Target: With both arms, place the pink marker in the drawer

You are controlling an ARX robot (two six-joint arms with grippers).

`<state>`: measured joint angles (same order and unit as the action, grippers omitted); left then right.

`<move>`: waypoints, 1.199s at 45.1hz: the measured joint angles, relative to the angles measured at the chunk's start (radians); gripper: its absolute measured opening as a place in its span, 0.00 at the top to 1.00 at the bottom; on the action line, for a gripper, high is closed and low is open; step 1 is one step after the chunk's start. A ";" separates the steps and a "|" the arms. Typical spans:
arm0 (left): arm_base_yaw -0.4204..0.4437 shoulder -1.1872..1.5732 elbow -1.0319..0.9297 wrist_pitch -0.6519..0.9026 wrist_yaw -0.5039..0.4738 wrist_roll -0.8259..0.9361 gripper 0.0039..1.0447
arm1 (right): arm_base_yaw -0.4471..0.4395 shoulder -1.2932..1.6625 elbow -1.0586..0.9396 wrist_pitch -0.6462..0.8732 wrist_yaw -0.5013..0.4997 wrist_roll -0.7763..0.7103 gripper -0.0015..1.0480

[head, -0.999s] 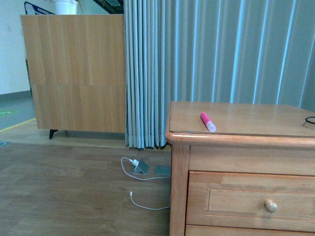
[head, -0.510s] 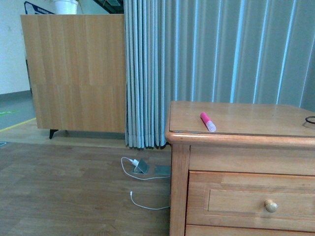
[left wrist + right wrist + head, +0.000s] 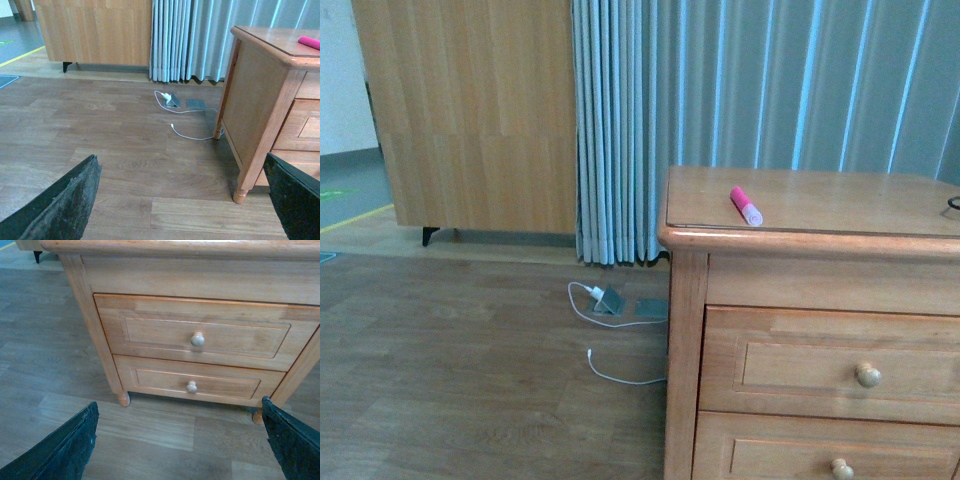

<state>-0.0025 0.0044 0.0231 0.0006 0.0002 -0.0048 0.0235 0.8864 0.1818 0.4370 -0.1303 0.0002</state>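
The pink marker [image 3: 745,206] lies on top of the wooden cabinet [image 3: 800,238], its pale cap end toward the front edge; its tip also shows in the left wrist view as the pink marker [image 3: 309,42]. The top drawer [image 3: 820,365] is shut, its round knob [image 3: 868,375] in the middle; the right wrist view shows the drawer [image 3: 200,330] and knob [image 3: 197,339] head-on. My left gripper [image 3: 185,200] is open over the floor beside the cabinet. My right gripper [image 3: 182,440] is open in front of the cabinet, well above the floor. Neither arm shows in the front view.
A second drawer [image 3: 195,382] sits below the top one. A white cable and adapter [image 3: 610,300] lie on the wood floor by the grey curtain [image 3: 740,90]. A large wooden cupboard [image 3: 470,110] stands at the back left. A black cable [image 3: 953,203] rests at the cabinet top's right edge.
The front camera has risen or tilted: the cabinet now sits higher in view and the lower drawer's knob has come into sight. The marker has not moved on the cabinet.
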 joint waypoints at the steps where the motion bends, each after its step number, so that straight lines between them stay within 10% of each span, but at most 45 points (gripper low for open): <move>1: 0.000 0.000 0.000 0.000 0.000 0.000 0.06 | 0.003 0.049 0.011 0.037 0.003 0.003 0.08; 18: 0.000 0.000 0.000 0.000 0.000 0.000 0.06 | 0.045 0.725 0.296 0.360 0.104 0.016 0.08; 54: 0.000 0.000 0.000 0.000 0.000 0.000 0.06 | 0.037 1.359 0.867 0.344 0.240 0.050 0.08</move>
<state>-0.0025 0.0044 0.0231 0.0006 0.0002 -0.0044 0.0605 2.2456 1.0489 0.7811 0.1101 0.0502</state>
